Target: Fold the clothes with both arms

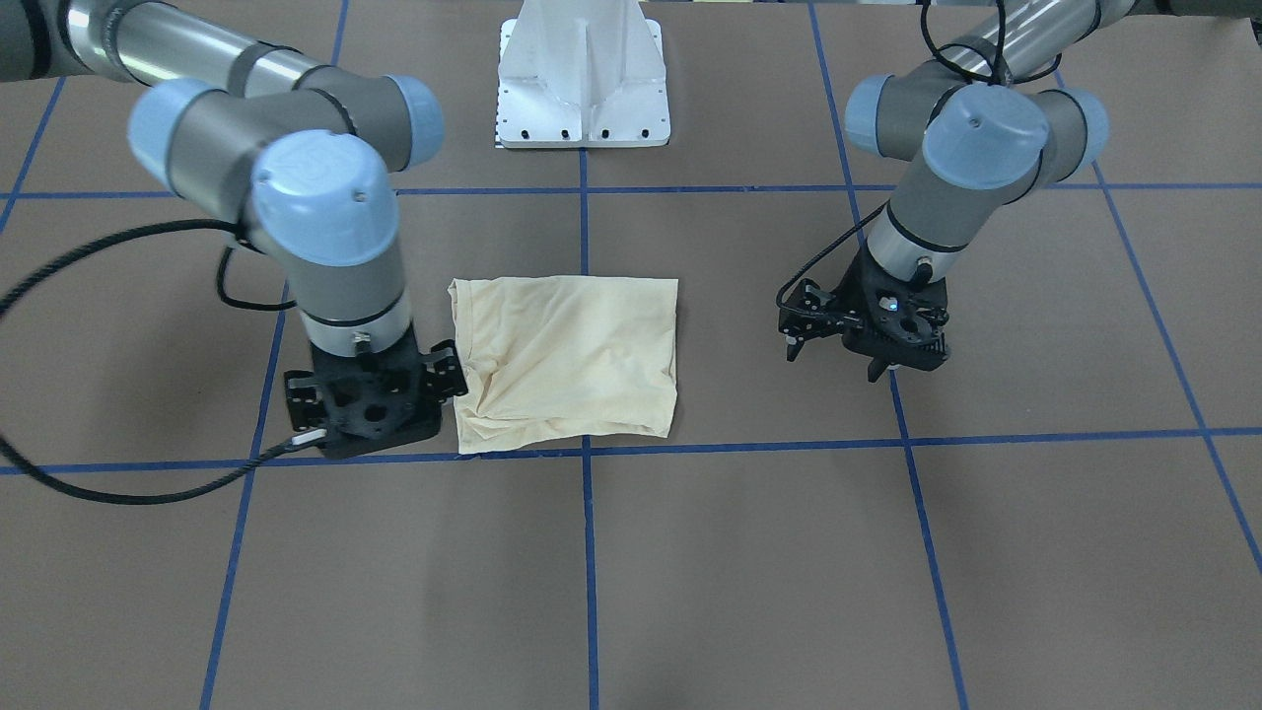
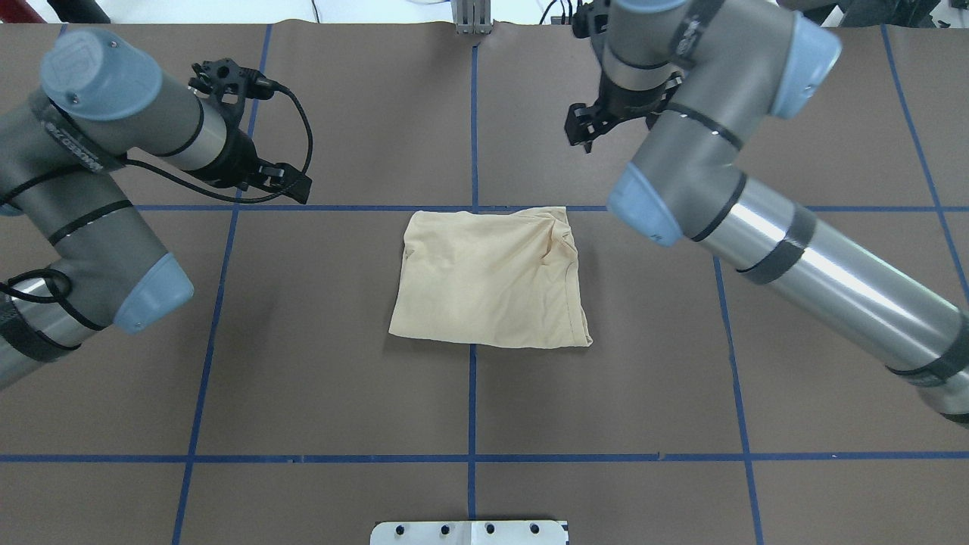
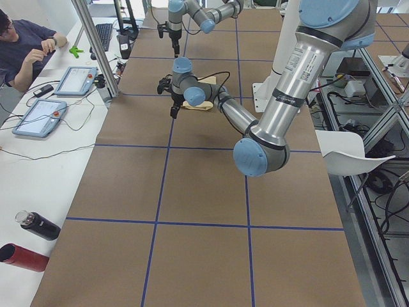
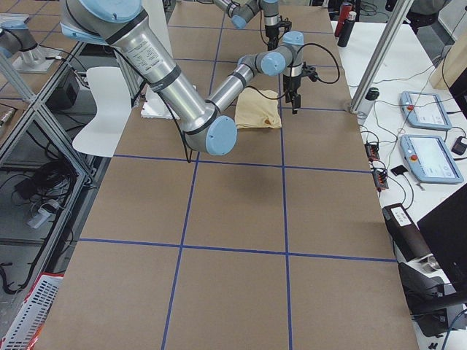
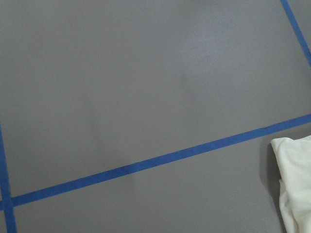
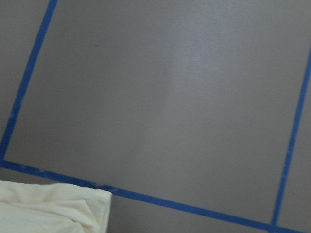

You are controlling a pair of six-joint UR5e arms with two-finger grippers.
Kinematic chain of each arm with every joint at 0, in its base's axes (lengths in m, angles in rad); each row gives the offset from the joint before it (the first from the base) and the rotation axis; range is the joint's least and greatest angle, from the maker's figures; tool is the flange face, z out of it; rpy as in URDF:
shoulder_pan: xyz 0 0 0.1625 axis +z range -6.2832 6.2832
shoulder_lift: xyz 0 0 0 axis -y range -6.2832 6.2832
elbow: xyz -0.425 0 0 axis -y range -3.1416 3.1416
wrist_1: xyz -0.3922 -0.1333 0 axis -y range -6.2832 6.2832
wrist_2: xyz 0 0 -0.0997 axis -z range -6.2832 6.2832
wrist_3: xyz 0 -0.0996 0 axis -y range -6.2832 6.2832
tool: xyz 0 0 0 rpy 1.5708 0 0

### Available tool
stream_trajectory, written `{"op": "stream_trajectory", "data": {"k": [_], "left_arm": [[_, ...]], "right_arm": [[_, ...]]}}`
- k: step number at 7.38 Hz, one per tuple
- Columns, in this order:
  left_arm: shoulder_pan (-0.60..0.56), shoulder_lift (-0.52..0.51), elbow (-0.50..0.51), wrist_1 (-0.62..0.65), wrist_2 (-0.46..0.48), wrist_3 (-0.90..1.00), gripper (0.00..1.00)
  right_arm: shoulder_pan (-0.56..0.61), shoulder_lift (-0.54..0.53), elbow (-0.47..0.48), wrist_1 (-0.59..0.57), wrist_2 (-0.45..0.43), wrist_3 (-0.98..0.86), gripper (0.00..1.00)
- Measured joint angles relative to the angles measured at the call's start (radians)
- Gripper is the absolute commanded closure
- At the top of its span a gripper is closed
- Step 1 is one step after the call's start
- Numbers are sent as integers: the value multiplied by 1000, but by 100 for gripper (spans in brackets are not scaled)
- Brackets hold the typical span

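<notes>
Well, T-shirt (image 1: 567,360) looks folded, my left gripper (image 1: 848,350) and right gripper (image 1: 367,406) hang empty beside it, can't tell if spread, next I'd just back off.

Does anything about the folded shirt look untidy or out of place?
Yes, slightly. The shirt lies folded, but its far corner on the robot's right is bunched into wrinkles, so the edge there is not straight. Nothing else stands out.

A robotics lab. Arms (image 1: 325,227) stand over a tape-gridded table (image 1: 690,572); pendants (image 3: 75,80) and a person (image 3: 29,48) sit at the side bench (image 3: 38,166).
</notes>
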Motion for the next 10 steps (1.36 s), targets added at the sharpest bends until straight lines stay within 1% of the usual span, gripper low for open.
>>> {"op": "stream_trajectory", "data": {"k": [1,2,4,5,7,8,9,10], "left_arm": [[-35,16,-58,81,-11,78,0],[-81,30,-117,176,-15,172,0],[-232,65,-198,349,-18,434,0],[-333,101,-209,396,-27,590,0],[-526,207,-206,420,-86,828,0],[-608,271,-209,416,-125,880,0],[-670,338,-212,404,-145,901,0],[-710,404,-212,390,-154,910,0]], "right_arm": [[53,-79,80,-23,30,-40,0],[110,-159,137,-32,51,-123,0],[263,-328,181,-30,123,-389,0],[359,-431,185,-28,158,-554,0],[558,-621,183,-10,205,-803,0],[659,-703,180,1,229,-877,0],[738,-775,177,9,255,-909,0],[788,-848,181,35,285,-911,0]]}}
